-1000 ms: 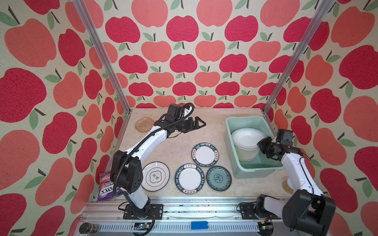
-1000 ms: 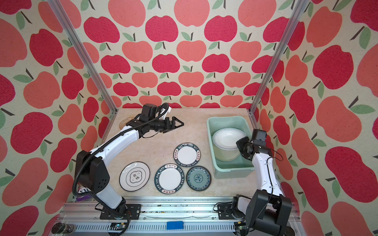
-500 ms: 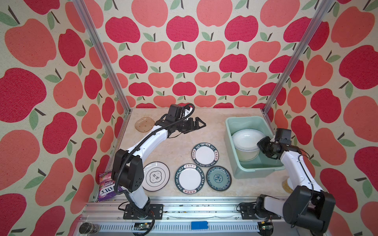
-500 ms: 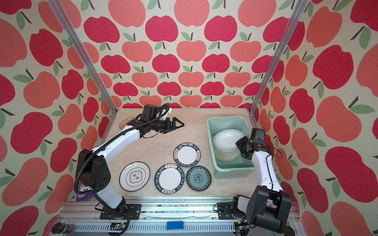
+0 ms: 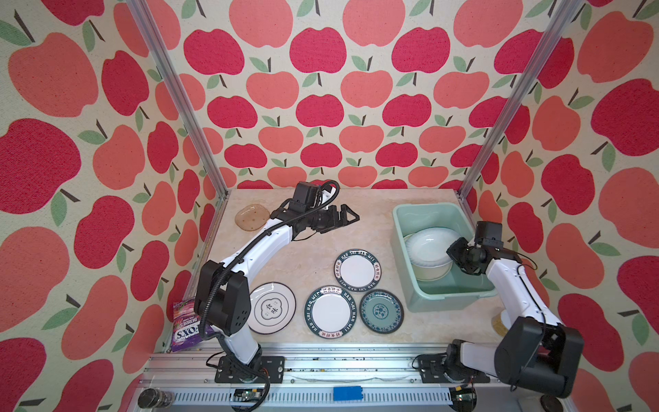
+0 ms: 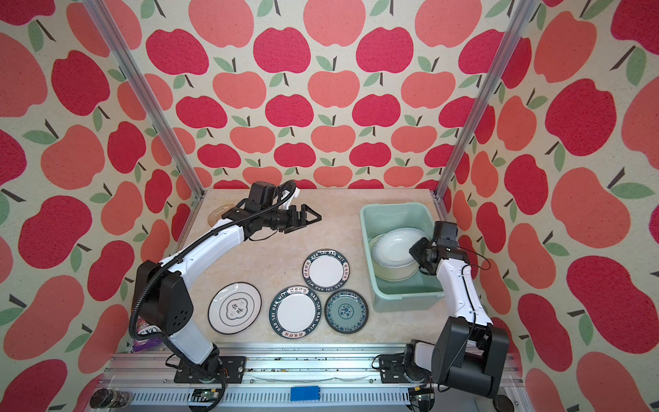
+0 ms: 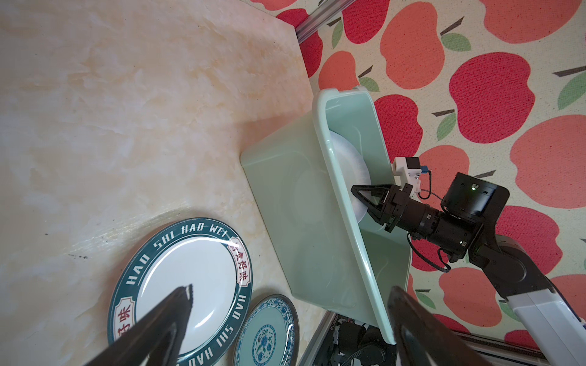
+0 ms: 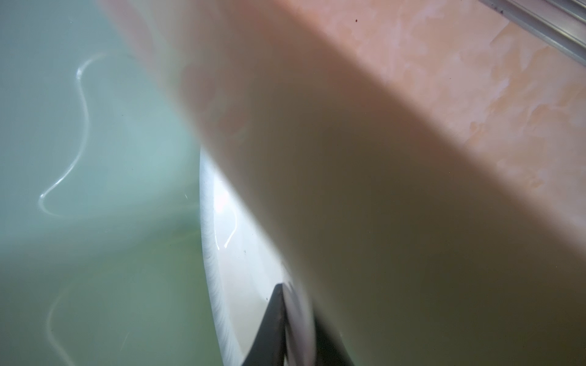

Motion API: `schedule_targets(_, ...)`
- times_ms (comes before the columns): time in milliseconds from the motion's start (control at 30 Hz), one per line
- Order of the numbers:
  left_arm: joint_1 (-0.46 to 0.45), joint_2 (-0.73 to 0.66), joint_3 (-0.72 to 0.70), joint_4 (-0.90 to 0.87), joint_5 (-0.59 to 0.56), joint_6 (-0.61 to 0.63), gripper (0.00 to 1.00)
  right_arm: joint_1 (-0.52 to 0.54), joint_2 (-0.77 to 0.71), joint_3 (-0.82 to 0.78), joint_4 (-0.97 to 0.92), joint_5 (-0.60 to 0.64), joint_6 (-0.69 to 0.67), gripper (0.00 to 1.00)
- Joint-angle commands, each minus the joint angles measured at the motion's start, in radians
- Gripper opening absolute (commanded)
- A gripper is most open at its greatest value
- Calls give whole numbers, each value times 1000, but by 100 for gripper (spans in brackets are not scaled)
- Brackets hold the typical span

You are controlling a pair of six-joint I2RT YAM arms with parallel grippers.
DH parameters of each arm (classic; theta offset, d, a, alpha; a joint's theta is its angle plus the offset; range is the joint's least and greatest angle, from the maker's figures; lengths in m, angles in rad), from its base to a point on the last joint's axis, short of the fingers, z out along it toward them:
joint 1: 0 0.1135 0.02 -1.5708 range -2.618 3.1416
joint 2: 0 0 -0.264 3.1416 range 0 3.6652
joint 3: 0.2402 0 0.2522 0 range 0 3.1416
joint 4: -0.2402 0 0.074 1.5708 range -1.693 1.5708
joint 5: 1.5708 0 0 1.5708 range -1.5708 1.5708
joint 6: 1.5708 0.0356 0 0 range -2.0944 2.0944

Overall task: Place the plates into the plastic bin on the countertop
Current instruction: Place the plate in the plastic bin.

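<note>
In both top views the mint-green plastic bin [image 5: 406, 221] [image 6: 371, 221] stands on the right of the countertop [image 5: 306, 249]. A plain white plate [image 5: 429, 246] [image 8: 234, 253] leans tilted inside it over a pale dish. My right gripper [image 5: 455, 254] [image 8: 293, 294] is shut on the white plate's rim. My left gripper [image 5: 351, 215] [image 7: 291, 289] hangs open and empty above the countertop's back middle. Flat on the countertop lie two green-lettered plates [image 5: 357, 269] [image 5: 330, 311], a teal patterned plate [image 5: 381, 311], a black-rimmed emblem plate [image 5: 272, 308] and an amber plate [image 5: 252, 217].
A purple candy bag [image 5: 185, 326] lies at the front left corner. A yellowish round thing [image 5: 498, 323] is half hidden behind the right arm. Aluminium rails [image 5: 321, 356] edge the countertop, and apple-patterned walls close three sides.
The right gripper has edged slightly further over the bin with the white plate in its grip. The left arm has hardly moved.
</note>
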Motion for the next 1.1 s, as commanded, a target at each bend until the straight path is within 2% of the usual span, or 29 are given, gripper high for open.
schedule_targets(0,-4,16,35,-22,13,26,99,15,39,16,-17,-14,21,0)
schedule_targets(567,-3,15,35,-25,12,30,99,21,107,13,-3,-24,28,0)
schedule_targets(633,-4,15,36,-25,10,29,99,22,110,9,-9,-21,25,6)
schedule_targets(933,-4,6,18,-4,16,19,99,21,119,-4,-30,-9,17,8)
schedule_targets(1067,-5,5,24,-19,15,27,99,20,122,-11,-39,-5,15,14)
